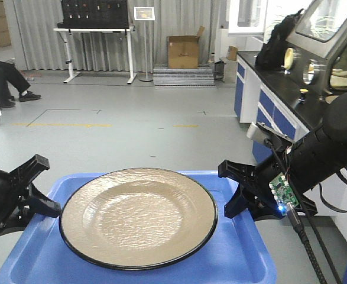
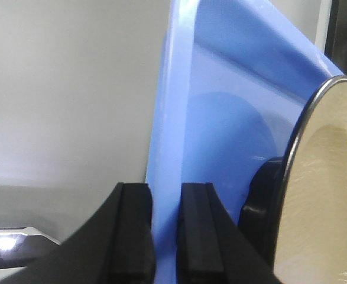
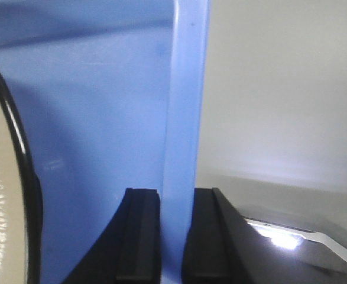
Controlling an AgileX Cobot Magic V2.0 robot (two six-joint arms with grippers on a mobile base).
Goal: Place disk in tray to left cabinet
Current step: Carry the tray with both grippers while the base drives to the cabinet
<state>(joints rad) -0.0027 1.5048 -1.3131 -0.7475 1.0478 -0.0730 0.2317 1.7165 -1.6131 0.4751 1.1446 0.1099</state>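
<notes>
Tray (image 1: 238, 260): bright blue, held above the grey floor (image 1: 132, 130) and gripped at its left and right sides. Disk (image 1: 139, 216): tan with a thin black rim, laid flat in the tray, roughly centred, most of the tray's width taken up by it. Right gripper (image 1: 228, 189): clenched on the tray's right rim; in the right wrist view the rim is seen pinched between both pads (image 3: 140, 236). Left gripper (image 1: 42, 185): clamped on the left rim; in the left wrist view the rim is seen between its pads (image 2: 135, 236), with the disk's edge just beside.
</notes>
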